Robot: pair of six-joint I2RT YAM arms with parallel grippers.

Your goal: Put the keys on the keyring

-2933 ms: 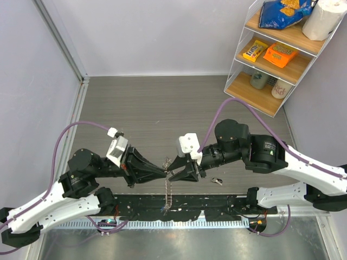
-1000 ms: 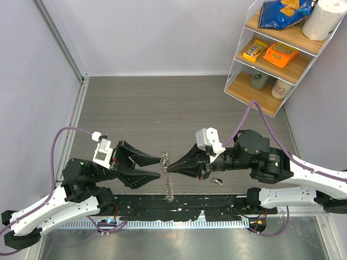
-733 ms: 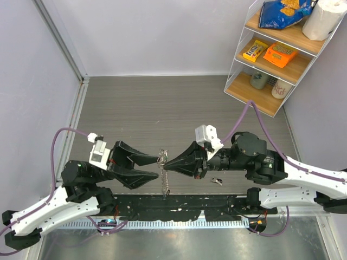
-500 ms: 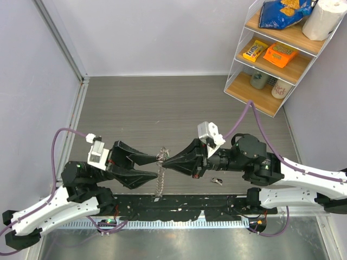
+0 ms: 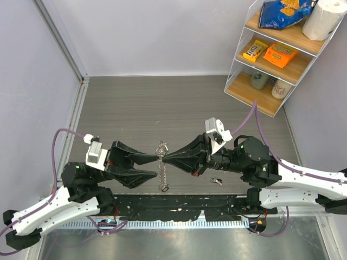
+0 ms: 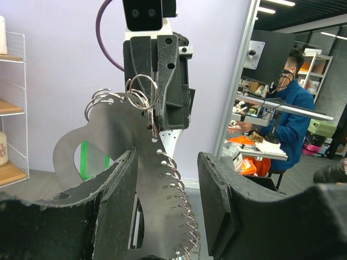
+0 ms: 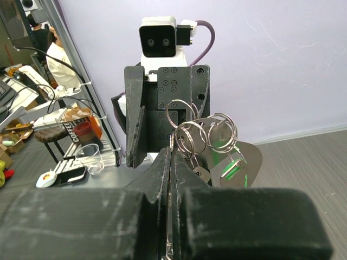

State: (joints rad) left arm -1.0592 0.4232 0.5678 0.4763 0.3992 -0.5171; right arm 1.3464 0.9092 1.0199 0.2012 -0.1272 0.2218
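The keyring [image 5: 161, 165] is a silvery strip with a row of split rings along one edge, hanging above the table. My right gripper [image 5: 165, 157] is shut on its upper part [image 7: 190, 135]. The pads [image 7: 162, 179] are pressed together. A green-headed key [image 7: 232, 168] dangles from one of the top rings [image 7: 222, 130]. My left gripper [image 5: 152, 169] faces it and is open. The strip [image 6: 162, 184] hangs between the left fingers [image 6: 122, 184], close to the left pad and apart from the right one. A small silvery key [image 5: 218, 181] lies on the table under the right arm.
A wire shelf [image 5: 271, 54] with snack packs, cups and a paper roll stands at the back right. A black rail [image 5: 179, 208] runs along the near edge between the arm bases. Walls close the left and back sides.
The left gripper, shut at the ring earlier, now stands open and has drawn back left. The right gripper has carried the keyring slightly left and away, so the strip hangs between the left fingers.
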